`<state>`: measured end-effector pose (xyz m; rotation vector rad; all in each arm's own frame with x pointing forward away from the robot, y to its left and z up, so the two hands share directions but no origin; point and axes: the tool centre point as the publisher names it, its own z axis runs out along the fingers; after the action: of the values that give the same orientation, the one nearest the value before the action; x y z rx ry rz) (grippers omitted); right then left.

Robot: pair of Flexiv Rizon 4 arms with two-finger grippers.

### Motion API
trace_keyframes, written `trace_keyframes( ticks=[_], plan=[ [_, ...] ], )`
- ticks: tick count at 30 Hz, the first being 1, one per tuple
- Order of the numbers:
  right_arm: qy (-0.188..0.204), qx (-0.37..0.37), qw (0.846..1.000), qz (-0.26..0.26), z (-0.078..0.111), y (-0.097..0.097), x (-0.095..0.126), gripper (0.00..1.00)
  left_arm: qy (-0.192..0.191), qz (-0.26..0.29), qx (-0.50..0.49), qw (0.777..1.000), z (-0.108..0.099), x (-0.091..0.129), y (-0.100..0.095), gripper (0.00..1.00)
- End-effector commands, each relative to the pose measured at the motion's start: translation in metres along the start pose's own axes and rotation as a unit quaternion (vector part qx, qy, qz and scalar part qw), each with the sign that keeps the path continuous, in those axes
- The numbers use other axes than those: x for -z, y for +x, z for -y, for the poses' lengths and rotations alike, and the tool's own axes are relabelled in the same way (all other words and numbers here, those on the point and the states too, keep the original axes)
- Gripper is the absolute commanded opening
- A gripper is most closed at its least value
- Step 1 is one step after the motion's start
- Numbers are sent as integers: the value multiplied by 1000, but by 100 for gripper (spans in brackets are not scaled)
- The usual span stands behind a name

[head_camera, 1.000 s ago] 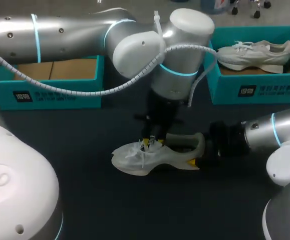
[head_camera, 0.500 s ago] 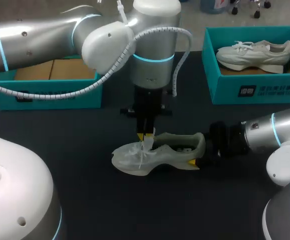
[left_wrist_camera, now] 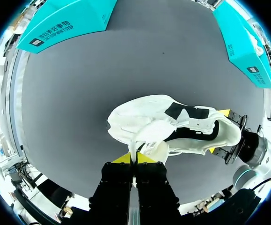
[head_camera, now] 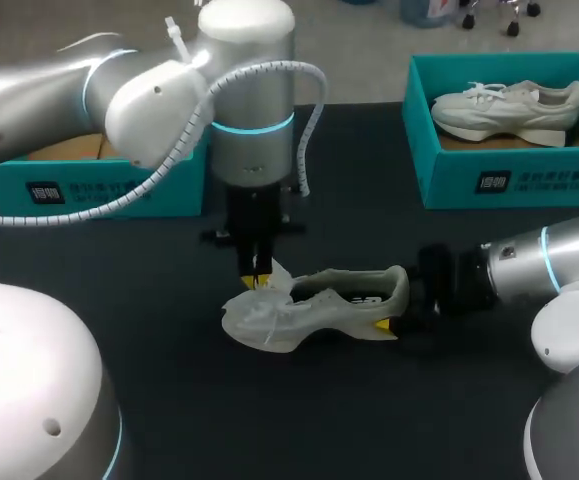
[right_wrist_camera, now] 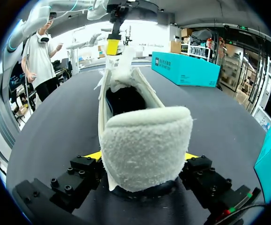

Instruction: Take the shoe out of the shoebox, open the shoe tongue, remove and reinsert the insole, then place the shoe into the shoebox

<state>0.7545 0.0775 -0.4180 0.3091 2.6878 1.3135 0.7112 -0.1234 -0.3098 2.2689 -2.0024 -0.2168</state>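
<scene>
The left arm [head_camera: 29, 110] is brushed silver tubing with rounded white joint caps, glowing cyan bands and small dark screw holes, a ribbed white cable [head_camera: 279, 67] looping along it and a white zip tie [head_camera: 176, 35] near its elbow, ending in a black left claw [head_camera: 256, 280] with yellow tips. The right arm [head_camera: 569, 265], entering from 3 o'clock, shares the silver shell and cyan band, with a black wrist and a black right claw [right_wrist_camera: 142, 154] studded with hex screws. At 8 o'clock sits a white dome [head_camera: 29, 380] with a faint loop mark.
</scene>
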Motion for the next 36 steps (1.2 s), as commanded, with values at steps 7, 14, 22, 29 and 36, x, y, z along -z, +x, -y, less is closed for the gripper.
trace_keyframes(
  ticks=[7,14,22,29,36],
  plan=[
    [3,0,1000,2,0,0,-1,0,2,-14,34,999,10,-32,-8,0],
    [3,0,1000,2,0,0,-1,0,-8,5,46,999,16,-51,-12,24],
    [3,0,1000,2,0,0,-1,0,-13,19,52,998,20,-58,-12,100],
    [3,0,1000,2,0,0,-1,0,-18,24,57,998,19,-60,-19,100],
    [3,0,1000,2,0,0,-1,0,4,-2,20,1000,16,-34,-17,100]
  ],
)
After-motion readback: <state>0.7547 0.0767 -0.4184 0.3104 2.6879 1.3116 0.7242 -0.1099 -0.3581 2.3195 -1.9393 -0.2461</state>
